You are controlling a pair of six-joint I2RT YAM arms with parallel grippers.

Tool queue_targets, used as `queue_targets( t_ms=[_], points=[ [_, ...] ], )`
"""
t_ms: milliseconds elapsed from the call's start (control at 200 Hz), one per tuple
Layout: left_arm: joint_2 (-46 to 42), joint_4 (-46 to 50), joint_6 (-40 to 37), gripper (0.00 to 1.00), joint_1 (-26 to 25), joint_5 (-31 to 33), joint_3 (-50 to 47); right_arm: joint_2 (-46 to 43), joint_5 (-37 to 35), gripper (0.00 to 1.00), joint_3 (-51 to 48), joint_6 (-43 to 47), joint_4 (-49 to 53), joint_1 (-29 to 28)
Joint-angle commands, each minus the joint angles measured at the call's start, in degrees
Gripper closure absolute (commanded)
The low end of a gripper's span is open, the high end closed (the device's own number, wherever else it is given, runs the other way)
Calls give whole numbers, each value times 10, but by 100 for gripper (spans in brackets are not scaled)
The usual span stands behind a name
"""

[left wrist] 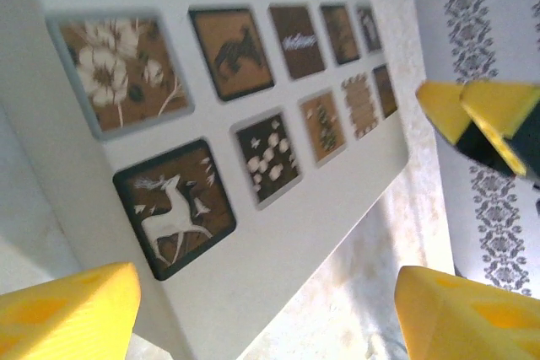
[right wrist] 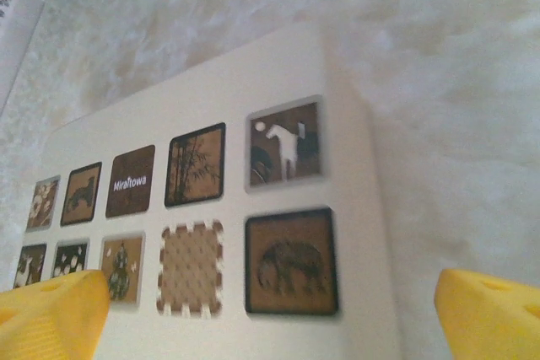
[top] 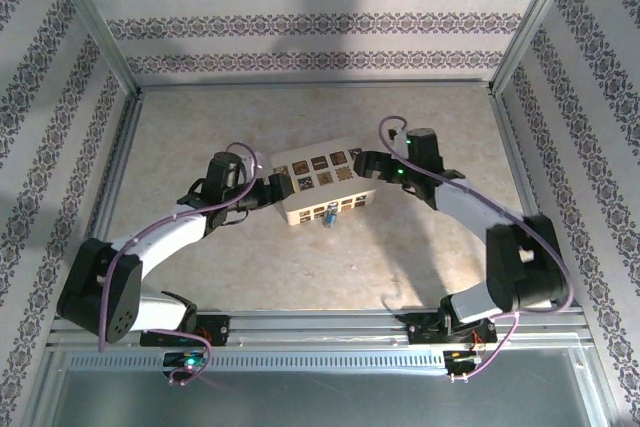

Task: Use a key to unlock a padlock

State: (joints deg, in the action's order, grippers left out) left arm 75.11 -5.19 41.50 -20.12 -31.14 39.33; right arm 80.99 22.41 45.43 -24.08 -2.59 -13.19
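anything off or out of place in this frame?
Nothing is spilled or damaged. The cream box sits askew on the table. The left fingers and right fingers are open at its two ends, while the padlock lies at its near side, away from both.

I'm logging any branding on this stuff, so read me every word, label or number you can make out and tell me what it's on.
"Mirałtowa" (letters slightly soft): white print on a dark brown square on top of the cream box, right wrist view.
White script on a dark square, left wrist view: too blurred to read.
Other squares, such as the elephant square, carry pictures, no text.
No numbers or other labels are readable.
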Motion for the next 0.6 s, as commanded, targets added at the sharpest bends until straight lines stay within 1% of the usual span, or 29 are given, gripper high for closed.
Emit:
queue_targets(
  t_ms=[0,100,160,215,320,410,465,545,595],
  points=[
    [-37,62,-34,21,9,33,29,-85,22,3,-59,7,3,10],
    [-52,68,-37,23,8,17,42,-161,64,10,-123,-34,-17,-2],
    [-48,59,-27,26,6,-6,50,-200,71,15,-161,-62,-35,-27],
    [-38,44,-16,30,1,-26,58,-228,59,22,-196,-90,-61,-61],
    [-3,12,5,33,-18,-55,78,-256,7,26,-267,-141,-130,-129],
    [36,-2,7,35,-29,-71,103,-245,-40,29,-318,-169,-198,-174],
    [60,0,-1,35,-37,-76,122,-224,-50,30,-329,-173,-230,-192],
    [91,0,-12,36,-45,-82,145,-172,-53,32,-325,-164,-262,-215],
    [108,5,-19,37,-47,-83,157,-135,-58,32,-327,-166,-304,-225]
  ],
)
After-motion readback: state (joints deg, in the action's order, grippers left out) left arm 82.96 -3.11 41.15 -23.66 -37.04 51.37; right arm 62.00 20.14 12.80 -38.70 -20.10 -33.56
